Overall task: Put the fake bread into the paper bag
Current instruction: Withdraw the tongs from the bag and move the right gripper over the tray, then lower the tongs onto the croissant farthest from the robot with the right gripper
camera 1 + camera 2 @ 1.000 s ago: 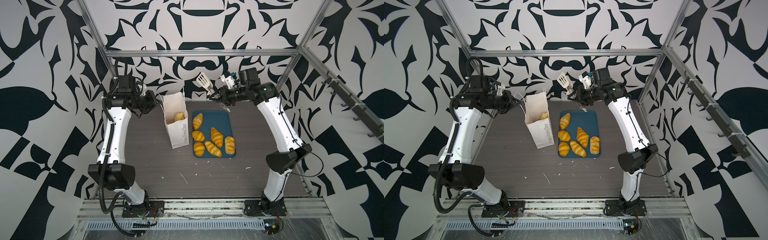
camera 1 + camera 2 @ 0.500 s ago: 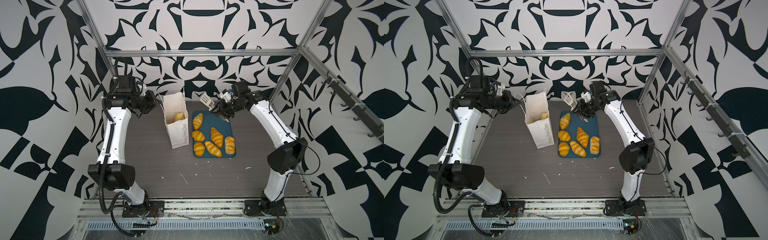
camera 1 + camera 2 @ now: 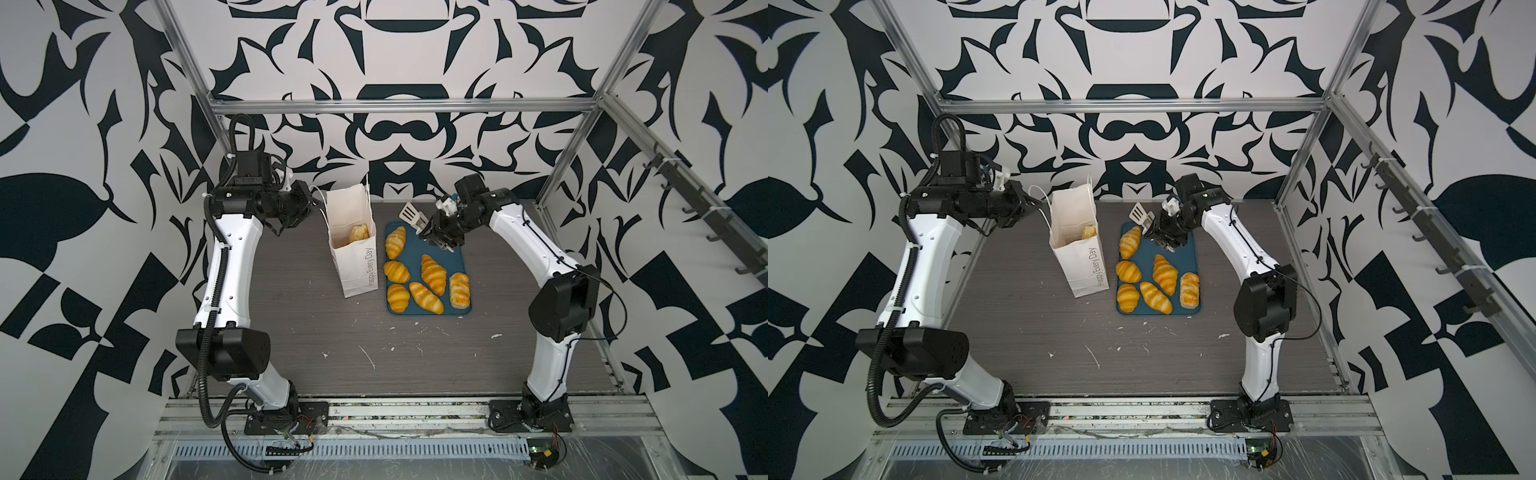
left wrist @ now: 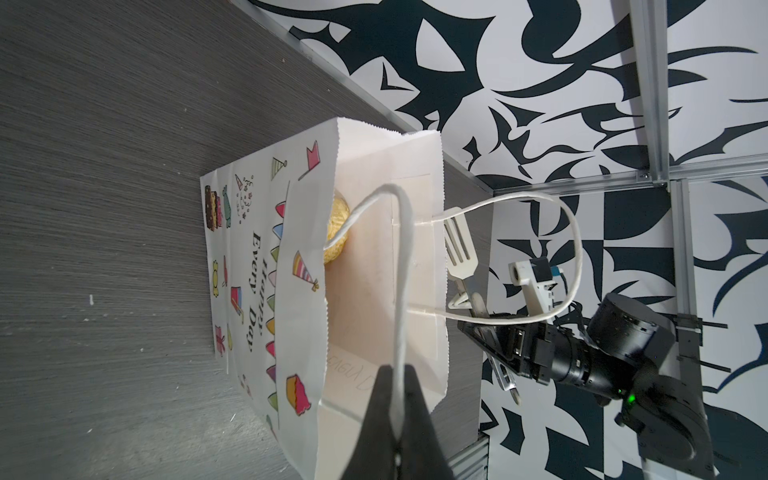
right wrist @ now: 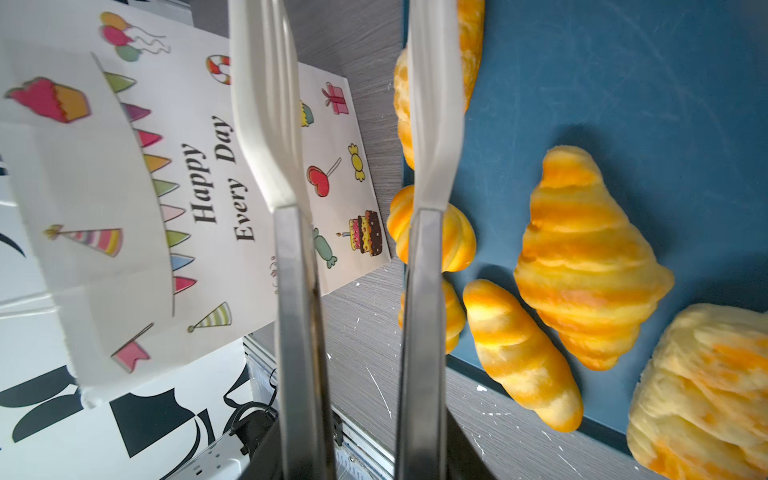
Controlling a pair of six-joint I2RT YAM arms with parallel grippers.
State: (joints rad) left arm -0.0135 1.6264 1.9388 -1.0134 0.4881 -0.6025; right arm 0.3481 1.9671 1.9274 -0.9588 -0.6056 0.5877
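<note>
Down from its raised spot near the far edge of the table (image 3: 316, 328), the right hand (image 3: 439, 230) has swung low over the far end of the blue tray (image 3: 456, 255), gripping tongs (image 3: 411, 214) whose white blades stand parted by the farthest croissant (image 3: 395, 242), so another pick-up looks close. Opposite, the left hand (image 4: 395, 399) stays pinched shut on a cord handle (image 4: 400, 291) of the paper bag (image 3: 358, 270), upright just beside the tray; one piece of fake bread (image 3: 358, 233) lies inside, six wait on the tray. Whether a blade already touches that croissant is hard to tell.
</note>
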